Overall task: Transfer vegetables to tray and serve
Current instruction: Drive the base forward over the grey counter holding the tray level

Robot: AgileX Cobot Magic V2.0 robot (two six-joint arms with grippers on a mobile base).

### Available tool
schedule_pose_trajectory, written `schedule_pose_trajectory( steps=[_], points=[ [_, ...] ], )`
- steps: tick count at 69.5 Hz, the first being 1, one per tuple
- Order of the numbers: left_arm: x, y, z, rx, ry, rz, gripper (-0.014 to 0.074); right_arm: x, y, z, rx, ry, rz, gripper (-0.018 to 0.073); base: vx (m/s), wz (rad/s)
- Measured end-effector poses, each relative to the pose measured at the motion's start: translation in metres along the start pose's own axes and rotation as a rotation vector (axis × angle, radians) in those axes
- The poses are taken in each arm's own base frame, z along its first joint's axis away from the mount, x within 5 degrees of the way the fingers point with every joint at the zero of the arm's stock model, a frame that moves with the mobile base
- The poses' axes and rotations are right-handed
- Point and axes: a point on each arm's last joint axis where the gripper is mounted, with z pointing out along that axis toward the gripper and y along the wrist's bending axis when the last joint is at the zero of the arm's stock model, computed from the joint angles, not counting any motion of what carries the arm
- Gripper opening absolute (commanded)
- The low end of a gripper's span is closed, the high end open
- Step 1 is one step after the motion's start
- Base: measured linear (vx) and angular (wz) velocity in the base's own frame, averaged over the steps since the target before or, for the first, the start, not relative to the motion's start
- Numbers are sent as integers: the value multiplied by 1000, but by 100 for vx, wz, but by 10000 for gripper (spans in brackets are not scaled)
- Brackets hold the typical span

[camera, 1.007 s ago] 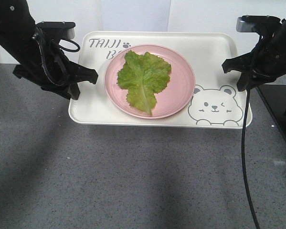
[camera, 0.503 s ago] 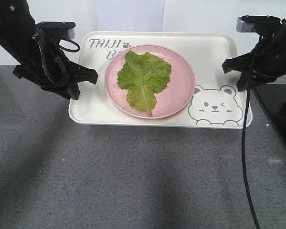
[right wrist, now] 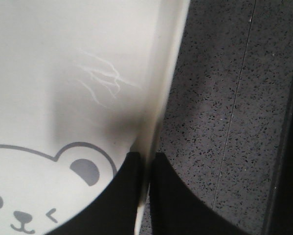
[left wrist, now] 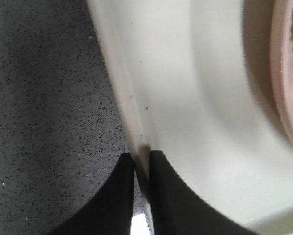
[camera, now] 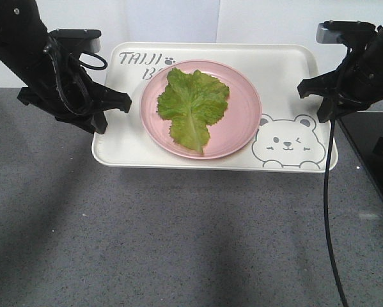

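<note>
We observe no movement since the earlier frame. Left claw (left wrist: 141, 169) and right claw (right wrist: 145, 169) each clamp the tray (camera: 281, 70) rim; the vegetables (camera: 192, 105) lie on the pink plate (camera: 242, 118) above the tabletop (camera: 178, 236).

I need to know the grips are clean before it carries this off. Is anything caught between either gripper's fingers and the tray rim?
Nothing visible. The left gripper is closed straight on the tray rim, and the right gripper on the opposite rim beside the bear drawing. The lettuce lies on the pink plate, away from both.
</note>
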Motion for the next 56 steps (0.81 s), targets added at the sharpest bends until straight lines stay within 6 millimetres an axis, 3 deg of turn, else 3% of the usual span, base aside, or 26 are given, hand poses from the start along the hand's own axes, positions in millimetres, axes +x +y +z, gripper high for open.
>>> schedule_pose_trajectory(
  steps=[56],
  points=[
    [0, 0, 0, 0, 0, 0, -6, 0, 0, 0, 0, 0, 0, -6, 0, 0]
  ],
)
